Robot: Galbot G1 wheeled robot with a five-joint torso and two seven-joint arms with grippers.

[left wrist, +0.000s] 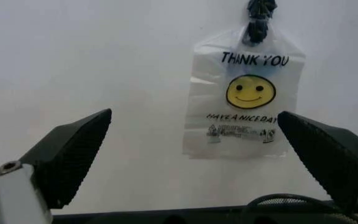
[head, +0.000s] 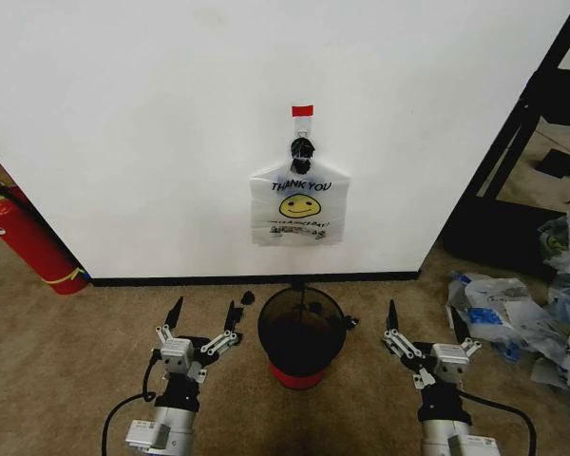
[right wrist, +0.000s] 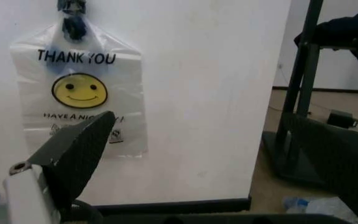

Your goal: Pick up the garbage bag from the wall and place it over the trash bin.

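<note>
The garbage bag [head: 299,204], translucent white with a yellow smiley and "THANK YOU" lettering, hangs flat on the white wall from a black clip under a strip of red tape. It also faces the wrist cameras [left wrist: 244,107] [right wrist: 79,93]. Directly below it on the carpet stands the trash bin [head: 302,332], black mesh with a red base, its rim [left wrist: 291,201] showing low in the left wrist view. My left gripper [head: 204,309] [left wrist: 195,114] is open to the bin's left. My right gripper [head: 423,318] [right wrist: 197,115] is open to its right. Both point at the wall, well short of the bag.
A red fire extinguisher [head: 28,237] leans against the wall at the far left. A heap of white-and-blue bags [head: 532,313] lies on the carpet at the right, past the wall's corner. A black metal frame [head: 522,142] stands behind that corner.
</note>
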